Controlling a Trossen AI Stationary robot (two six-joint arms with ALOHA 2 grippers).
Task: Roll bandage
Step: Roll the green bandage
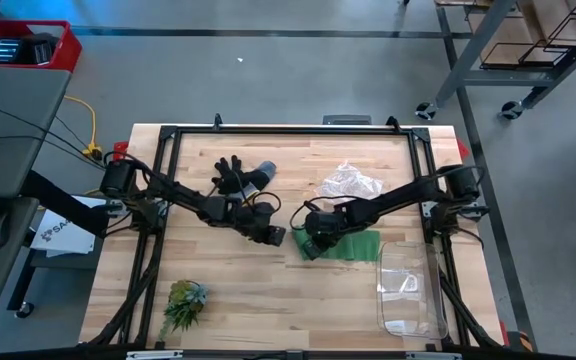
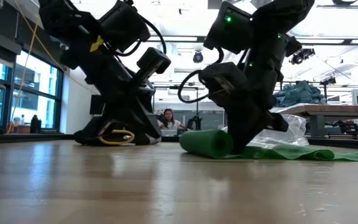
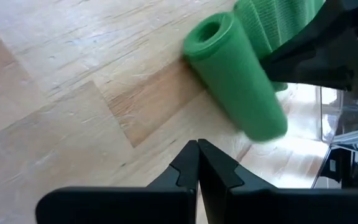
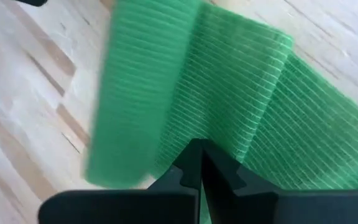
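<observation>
Where the high view gave only a green patch under the right arm, the left wrist view showed the bandage (image 3: 235, 74) as one hollow roll lying on the desk (image 3: 61, 106), its loose tail running off behind. One bandage, two arms, one glove (image 1: 240, 177), one plant tuft (image 1: 184, 303), one crumpled clear bag (image 1: 349, 183), one clear tray (image 1: 411, 290). Left gripper (image 3: 197, 163): jaws closed, holding nothing, just beside the roll. Right gripper (image 4: 199, 163): jaws closed on nothing, tips over the ribbed tail; contact could not be made out. Tray cut off in low view.
</observation>
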